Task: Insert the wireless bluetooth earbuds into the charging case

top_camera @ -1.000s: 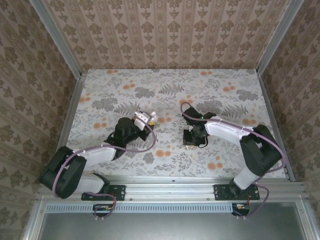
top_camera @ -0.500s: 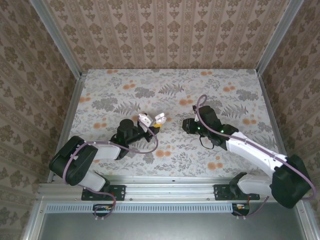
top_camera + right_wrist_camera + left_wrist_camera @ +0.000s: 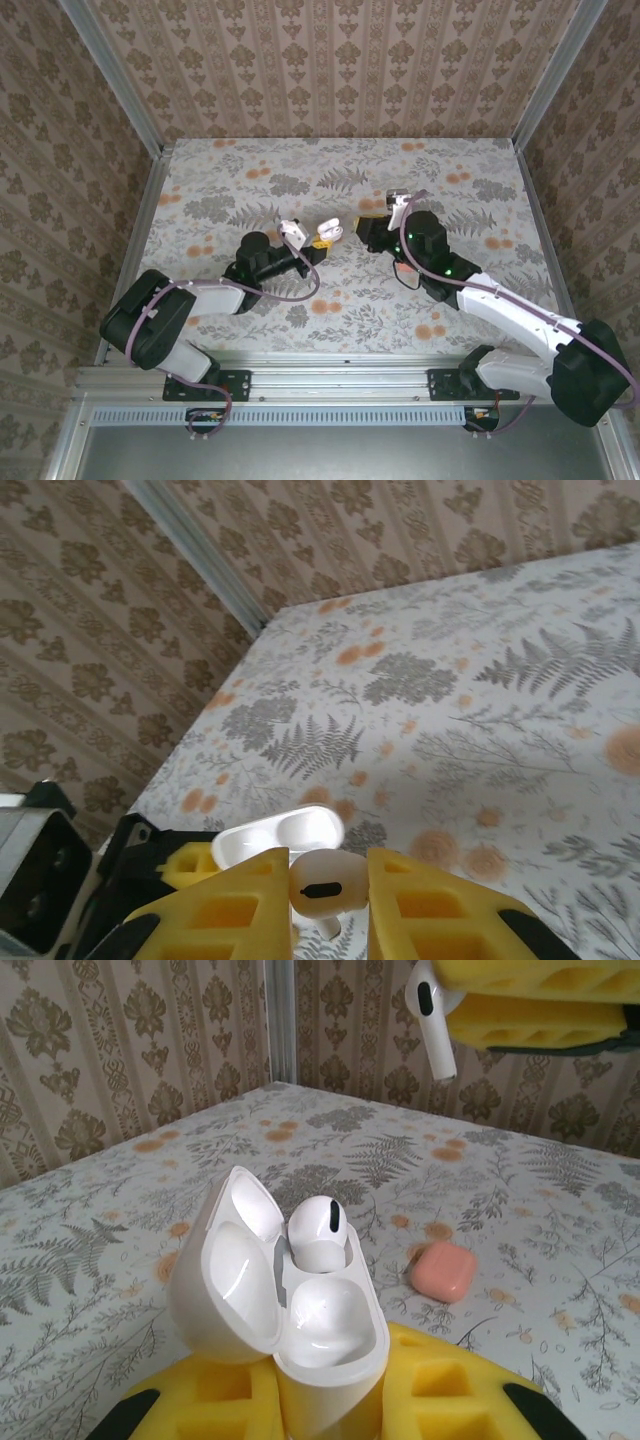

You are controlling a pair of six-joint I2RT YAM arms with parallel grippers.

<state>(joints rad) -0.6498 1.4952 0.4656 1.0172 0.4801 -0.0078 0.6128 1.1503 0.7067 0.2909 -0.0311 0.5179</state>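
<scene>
- Both arms have closed toward the worktop's middle since half a second ago: the right claw (image 3: 368,222) has swung up and leftward, the left claw (image 3: 320,240) has reached further right, and the two now face each other with a small gap between.
- Left claw: yellow foam pads clamped on the base of the white pill-shaped plastic charging case (image 3: 290,1290), lid hinged open to the left. It is held off the floral-cloth worktop (image 3: 450,160).
- One white earbud (image 3: 318,1232) already sits in the far socket. The near socket looks bare.
- Right claw: pads pinched together on the head of a second white plastic earbud (image 3: 322,888), stem poking out past the foam.
- From the left wrist, that held earbud hangs stem-down, above the case and off to its right, well apart from it. It is not yet over the bare socket.
- A small coral-pink rounded plastic piece (image 3: 443,1270) lies on the cloth beyond the case; I cannot tell whether it is a case or something else.
- Risks, as I judge them:
  - The stem may meet the socket rim or the open lid if it comes down skewed.
  - A sideways push could twist the case in its foam grip.
  - The seated bud could get knocked loose.
  - The held bud might slip, since only its head is pinched.
</scene>
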